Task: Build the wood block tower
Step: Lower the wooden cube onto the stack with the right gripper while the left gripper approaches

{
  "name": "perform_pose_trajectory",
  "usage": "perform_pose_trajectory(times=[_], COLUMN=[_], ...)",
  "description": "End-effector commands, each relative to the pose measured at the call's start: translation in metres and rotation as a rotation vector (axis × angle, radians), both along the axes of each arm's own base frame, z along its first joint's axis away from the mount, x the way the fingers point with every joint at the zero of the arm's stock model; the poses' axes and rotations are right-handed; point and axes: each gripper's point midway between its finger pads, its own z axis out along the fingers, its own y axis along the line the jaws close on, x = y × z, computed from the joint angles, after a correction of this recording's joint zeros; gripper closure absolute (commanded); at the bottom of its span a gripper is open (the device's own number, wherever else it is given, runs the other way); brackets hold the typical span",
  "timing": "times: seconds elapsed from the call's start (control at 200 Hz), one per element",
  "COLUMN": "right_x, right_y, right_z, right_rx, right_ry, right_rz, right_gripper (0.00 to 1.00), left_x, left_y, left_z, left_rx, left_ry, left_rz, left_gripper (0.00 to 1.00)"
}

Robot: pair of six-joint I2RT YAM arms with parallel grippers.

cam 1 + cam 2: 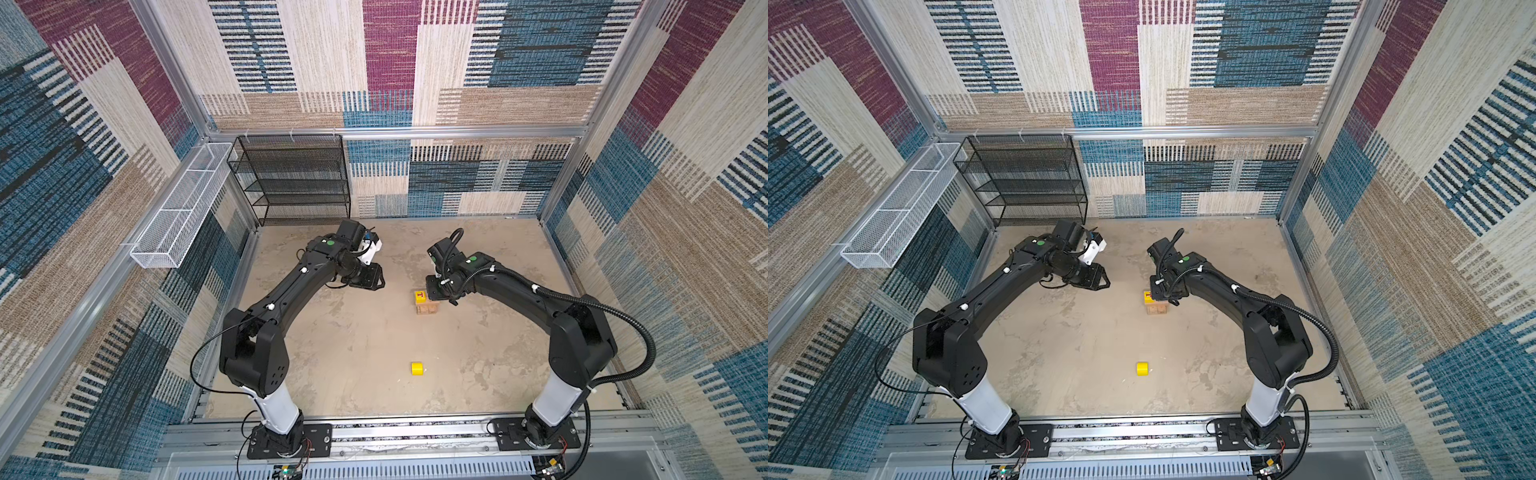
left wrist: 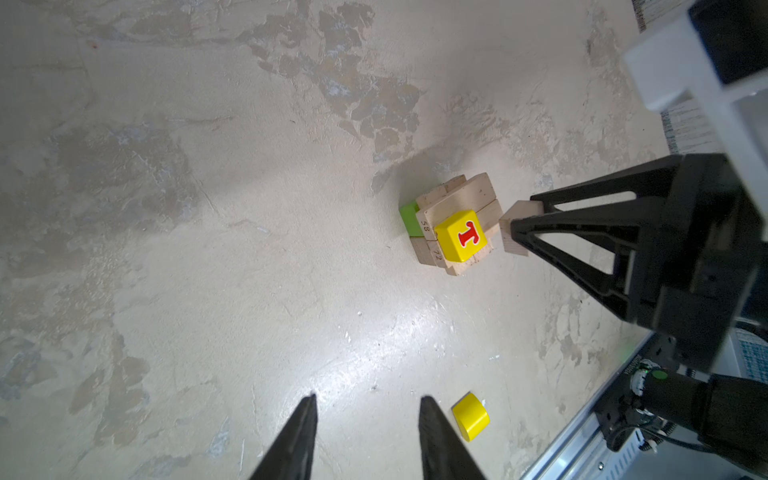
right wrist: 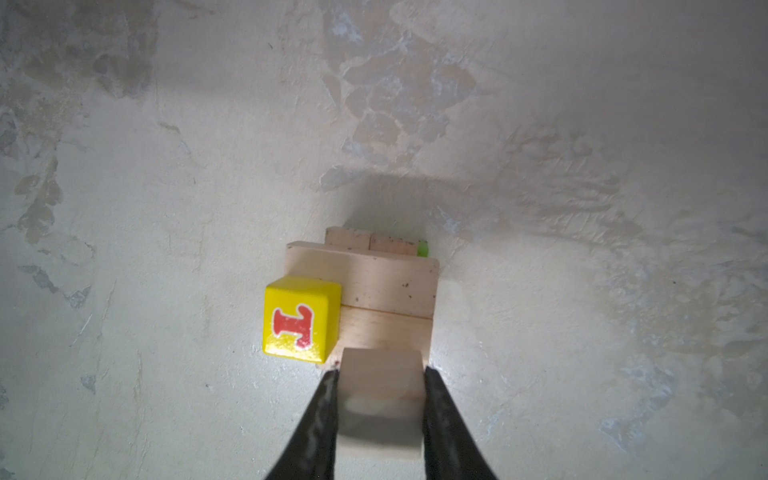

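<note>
1. Your right claw (image 3: 380,371) is clamped on the tan cube (image 3: 380,415), jaws flat against two opposite faces in a square, centred hold.
2. Your left claw (image 2: 368,398) stands apart and empty, up off the counter (image 1: 353,353) and clear of the tower.
3. The tower (image 1: 428,308) sits near mid-counter, under your right claw. It has tan planks (image 3: 386,278) in crossed layers, a green brick (image 2: 409,218) low on one side and a yellow T block (image 3: 301,320) on one top corner.
4. The cube hangs by the bare top corner beside the T block. I cannot tell whether it touches the planks yet.
5. A loose yellow piece (image 1: 417,368) lies alone on the counter, well apart from the tower, toward the arm bases.
6. By my judgement the cube is light, stiff and smooth-faced, so a modest squeeze is enough. You cannot crush it, but it could twist if gripped by its edges.
7. Nothing binds the stack. A sideways nudge would likely shift the T block or skew the planks, so lower straight and open the jaws enough to clear.
8. The yellow piece has a rounded side and may roll, so take it across its flat faces.
</note>
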Motion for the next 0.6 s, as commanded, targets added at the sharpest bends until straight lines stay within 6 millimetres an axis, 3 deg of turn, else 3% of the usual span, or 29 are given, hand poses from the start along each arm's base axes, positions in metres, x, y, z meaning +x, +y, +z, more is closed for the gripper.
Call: perform_pose_trajectory(times=[0.0,0.596], right_x=[0.0079,0.0163], right_y=[0.0034,0.0039], right_z=[0.0007,-0.0037], right_rx=[0.021,0.040], right_ry=[-0.021,-0.013], right_rz=[-0.004,-0.011], right_gripper=[0.96,0.86], left_x=[-0.0012,-0.0003], left_y=[0.0005,0.0006], left_z=[0.0006,0.0004], left_rx=[0.009,0.014], left_ry=[0.000,-0.003], left_rz=[-0.014,-0.014], left_gripper=[0.55,0.55])
